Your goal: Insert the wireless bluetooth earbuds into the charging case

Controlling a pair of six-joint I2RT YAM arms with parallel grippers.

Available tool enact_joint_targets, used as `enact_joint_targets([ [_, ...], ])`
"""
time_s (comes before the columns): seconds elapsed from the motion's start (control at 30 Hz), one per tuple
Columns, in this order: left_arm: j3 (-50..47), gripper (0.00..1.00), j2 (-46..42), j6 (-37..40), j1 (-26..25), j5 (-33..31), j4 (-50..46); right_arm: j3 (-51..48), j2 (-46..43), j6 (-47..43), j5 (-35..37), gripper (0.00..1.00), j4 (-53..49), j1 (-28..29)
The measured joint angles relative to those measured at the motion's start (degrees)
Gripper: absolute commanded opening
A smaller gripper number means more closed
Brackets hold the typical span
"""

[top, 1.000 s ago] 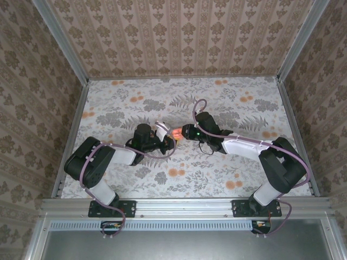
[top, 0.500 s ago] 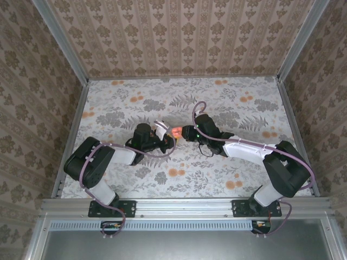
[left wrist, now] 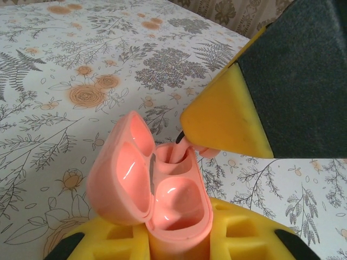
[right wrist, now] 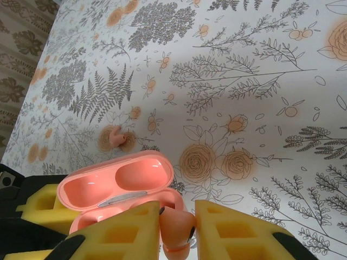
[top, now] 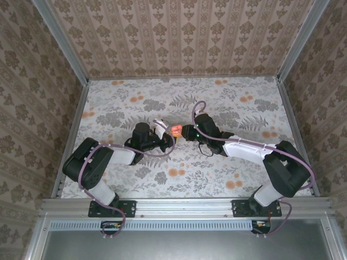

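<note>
Two-handed insertion under way: left gripper [left wrist: 179,245] clamps the charging case [left wrist: 162,203], lid open; right gripper [right wrist: 177,216], pinching one earbud [left wrist: 180,153], has edged closer over the last second, and the stem now dips into a socket, so seating looks near; second earbud [right wrist: 121,139] lies loose on the tablecloth [right wrist: 260,81].

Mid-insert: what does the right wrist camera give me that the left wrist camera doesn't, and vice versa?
Right wrist: a loose earbud lying on the floral cloth beyond the charging case. Left wrist: the stem of the held earbud at the far socket's mouth, the near socket empty. Both: the open charging case in the left end effector, the held earbud pinched by the right end effector.
</note>
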Motion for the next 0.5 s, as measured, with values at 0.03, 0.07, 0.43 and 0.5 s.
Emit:
enact_joint_targets([
  [0.03, 0.0, 0.18, 0.0, 0.0, 0.0, 0.2, 0.0, 0.1, 0.0, 0.0, -0.2, 0.22, 0.0, 0.0],
  [0.07, 0.0, 0.18, -0.1, 0.0, 0.0, 0.2, 0.0, 0.4, 0.2, 0.0, -0.5, 0.22, 0.0, 0.0],
  [0.43, 0.0, 0.18, -2.4, 1.8, 0.1, 0.5, -2.0, 3.1, 2.0, 1.4, -3.8, 0.25, -0.5, -0.7],
  [0.5, 0.0, 0.18, -2.9, 2.2, 0.0, 0.6, -2.7, 3.1, 2.0, 2.0, -4.5, 0.27, -0.4, -0.8],
])
